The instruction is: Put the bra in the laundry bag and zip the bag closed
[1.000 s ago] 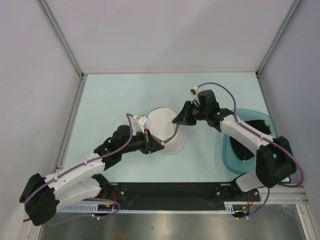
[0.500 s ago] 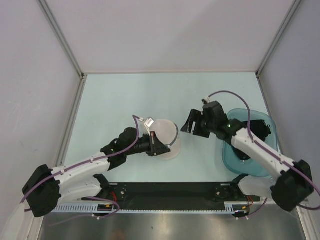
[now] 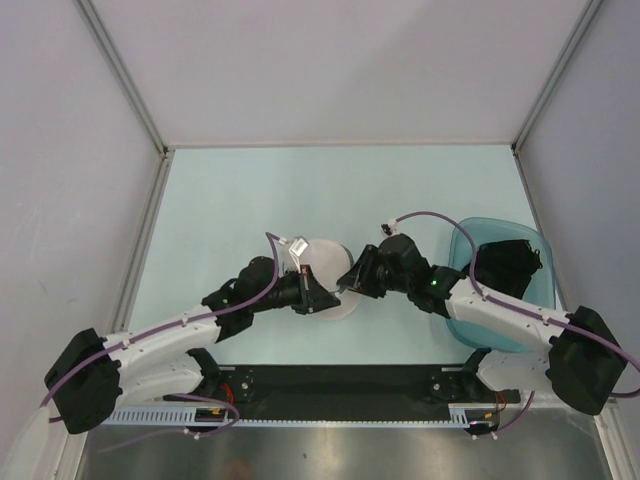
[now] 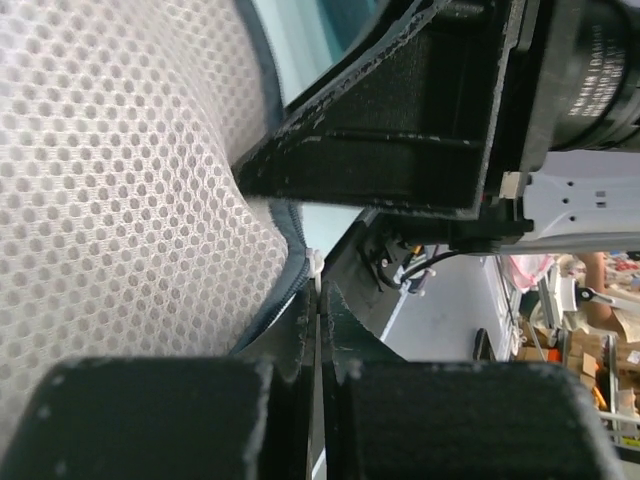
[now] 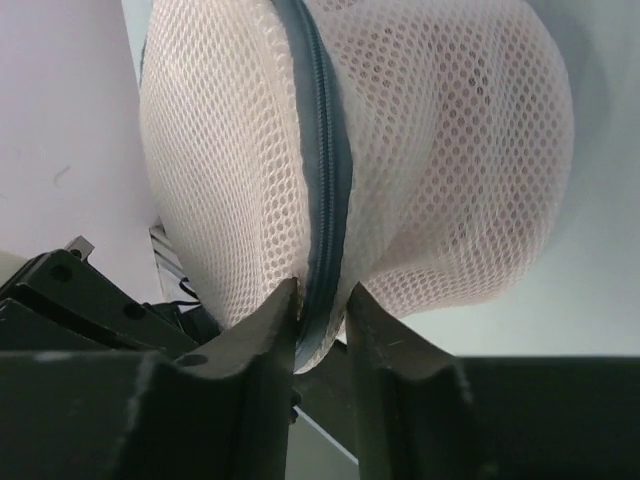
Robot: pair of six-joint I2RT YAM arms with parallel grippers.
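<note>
The laundry bag [image 3: 325, 256], a white mesh pod with a dark zip [image 5: 325, 150], is held between both grippers above the table. My left gripper [image 3: 320, 297] is shut at the bag's near rim; in the left wrist view its jaws [image 4: 320, 290] press together on the zip edge beside the mesh [image 4: 120, 180]. My right gripper [image 3: 348, 281] is at the bag's right side; in the right wrist view it [image 5: 322, 300] is closing on the zip seam at the bottom of the bag [image 5: 450, 150]. The zip looks closed there. The bra is hidden.
A translucent teal basin [image 3: 455, 318] stands at the right near edge with a black garment [image 3: 505, 262] in it. Grey walls enclose the table on three sides. The right gripper's black fingers [image 4: 400, 130] fill the top of the left wrist view.
My right gripper let go of the bag, swung right and opened, then came back and is closing on the zip seam. The bag stayed bunched between the grippers.
</note>
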